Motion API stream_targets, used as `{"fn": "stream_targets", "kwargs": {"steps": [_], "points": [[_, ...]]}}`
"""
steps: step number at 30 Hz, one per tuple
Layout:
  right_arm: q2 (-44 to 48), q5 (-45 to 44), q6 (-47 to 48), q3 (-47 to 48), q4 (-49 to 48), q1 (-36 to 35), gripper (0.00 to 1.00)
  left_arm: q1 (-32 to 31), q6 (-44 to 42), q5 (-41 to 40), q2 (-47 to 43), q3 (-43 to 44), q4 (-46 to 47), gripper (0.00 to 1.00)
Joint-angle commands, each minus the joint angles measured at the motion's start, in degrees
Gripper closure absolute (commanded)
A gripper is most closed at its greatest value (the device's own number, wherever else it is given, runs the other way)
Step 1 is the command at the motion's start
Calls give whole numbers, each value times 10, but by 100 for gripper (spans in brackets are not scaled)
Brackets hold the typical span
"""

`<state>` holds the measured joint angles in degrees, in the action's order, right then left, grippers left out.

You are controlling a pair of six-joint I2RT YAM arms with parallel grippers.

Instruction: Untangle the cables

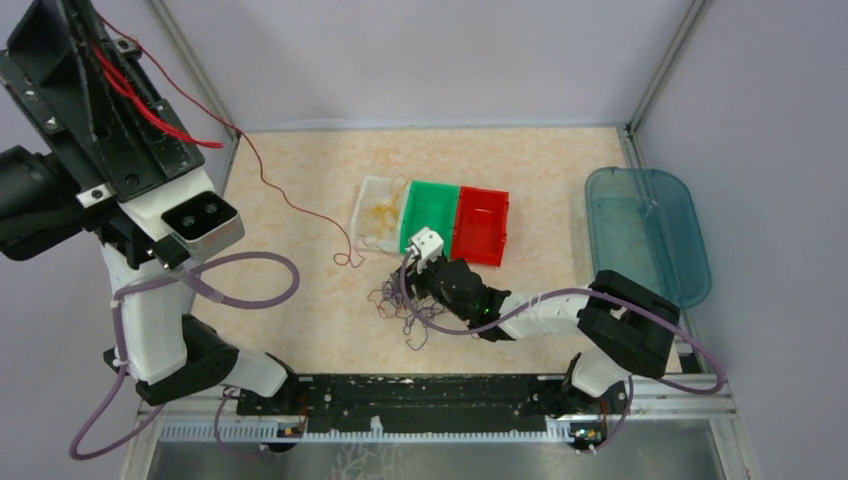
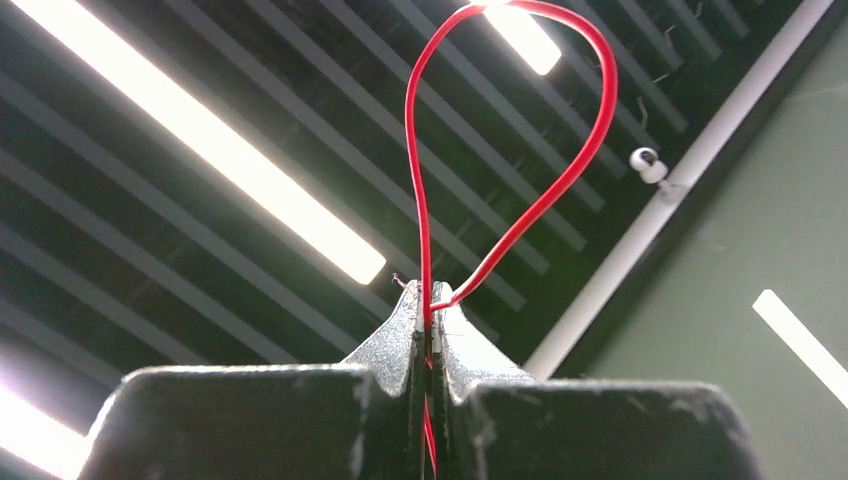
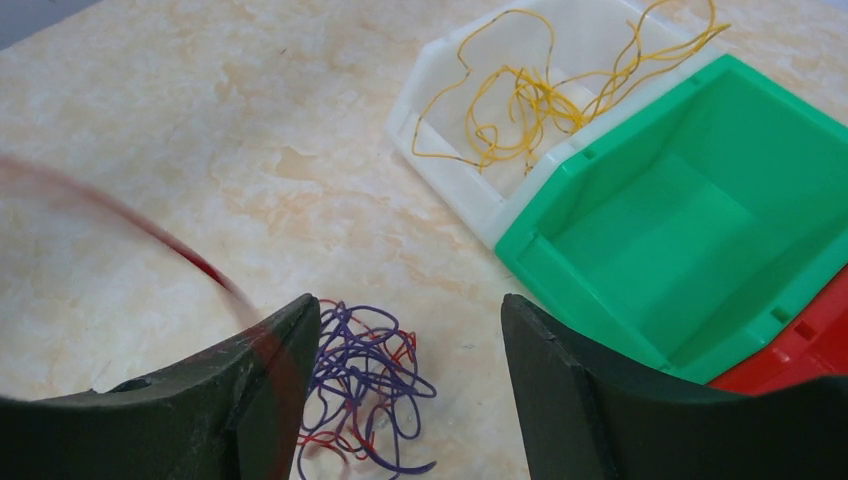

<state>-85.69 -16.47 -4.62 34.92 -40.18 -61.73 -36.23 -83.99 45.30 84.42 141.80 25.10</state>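
Observation:
My left gripper is raised high at the far left and is shut on a red cable. In the left wrist view the jaws pinch the cable, which loops above them. The red cable hangs down to the table and runs toward a tangle of purple and red cables. My right gripper is open just above this tangle, which lies by its left finger. A yellow cable lies in the white bin.
A white bin, a green bin and a red bin stand in a row at mid table. A teal translucent tray lies at the right. Metal frame posts stand at the back corners.

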Motion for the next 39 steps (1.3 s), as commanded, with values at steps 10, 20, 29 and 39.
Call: {"fn": "stream_targets", "kwargs": {"steps": [10, 20, 29, 39], "points": [[9, -59, -90, -35, -10, 0, 32, 16, -75, -38, -80, -22, -35, 100], [170, 22, -84, -9, -11, 1, 21, 17, -2, -92, -112, -148, -115, 100], [272, 82, -54, 31, 21, 13, 20, 17, 104, -79, -85, -234, -132, 100], [299, -186, 11, 50, 92, 31, 26, -16, 225, -106, -13, -282, -60, 100]]}}
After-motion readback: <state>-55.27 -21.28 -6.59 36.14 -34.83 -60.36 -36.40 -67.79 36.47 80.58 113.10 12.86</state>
